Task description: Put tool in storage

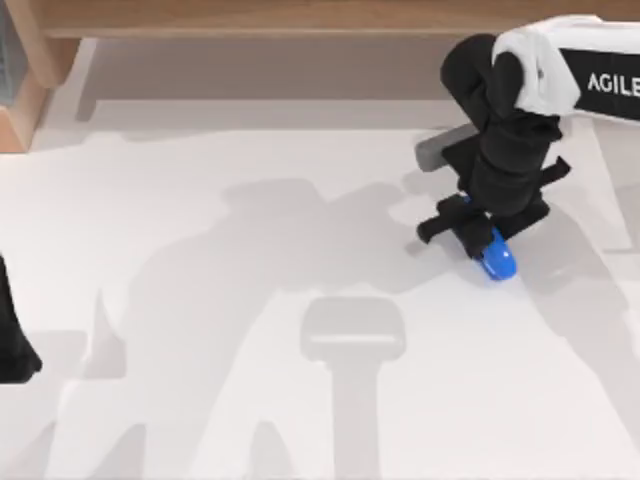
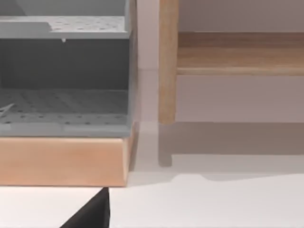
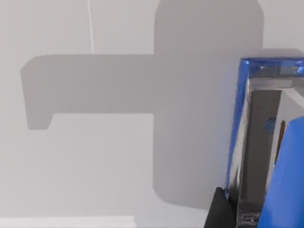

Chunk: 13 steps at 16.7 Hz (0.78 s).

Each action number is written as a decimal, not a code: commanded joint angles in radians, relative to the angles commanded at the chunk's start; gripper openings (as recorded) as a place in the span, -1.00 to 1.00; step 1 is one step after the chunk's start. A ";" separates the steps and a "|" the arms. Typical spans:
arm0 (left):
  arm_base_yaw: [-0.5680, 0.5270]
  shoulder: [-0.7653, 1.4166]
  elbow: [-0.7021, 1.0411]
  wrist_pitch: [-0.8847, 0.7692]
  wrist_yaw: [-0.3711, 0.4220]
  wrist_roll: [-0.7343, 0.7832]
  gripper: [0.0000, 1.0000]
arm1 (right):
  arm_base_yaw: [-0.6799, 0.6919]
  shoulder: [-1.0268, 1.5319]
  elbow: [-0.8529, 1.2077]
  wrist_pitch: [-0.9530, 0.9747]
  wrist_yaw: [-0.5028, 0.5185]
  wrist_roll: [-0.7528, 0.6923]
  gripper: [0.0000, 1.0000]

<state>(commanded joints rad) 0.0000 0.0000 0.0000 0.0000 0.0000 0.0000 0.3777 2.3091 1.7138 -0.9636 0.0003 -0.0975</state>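
Gripping the blue stapler (image 1: pixel 497 260) at its rear end, the right gripper (image 1: pixel 478 240) sits at the table's (image 1: pixel 250 400) 3 o'clock side, fingers closed. Left arm (image 1: pixel 12 345) parked at 9 o'clock.

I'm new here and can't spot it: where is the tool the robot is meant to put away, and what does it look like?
Look at the white table, toward its right side, under the black right gripper. There the stapler pokes out below the fingers. It is small, rounded, glossy and the one bright blue thing among white, grey and black.
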 joint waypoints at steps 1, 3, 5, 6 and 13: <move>0.000 0.000 0.000 0.000 0.000 0.000 1.00 | -0.003 -0.014 0.003 -0.004 0.001 0.000 -1.00; 0.000 0.000 0.000 0.000 0.000 0.000 1.00 | -0.002 -0.020 0.016 -0.021 0.001 0.000 -1.00; 0.000 0.000 0.000 0.000 0.000 0.000 1.00 | -0.003 -0.035 0.045 -0.072 0.001 0.000 -1.00; 0.000 0.000 0.000 0.000 0.000 0.000 1.00 | -0.003 -0.043 0.057 -0.092 0.001 -0.001 -1.00; 0.000 0.000 0.000 0.000 0.000 0.000 1.00 | -0.029 -0.075 0.082 -0.113 0.016 -0.005 -1.00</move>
<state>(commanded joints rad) 0.0000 0.0000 0.0000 0.0000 0.0000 0.0000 0.3490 2.2344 1.7955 -1.0768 0.0164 -0.1024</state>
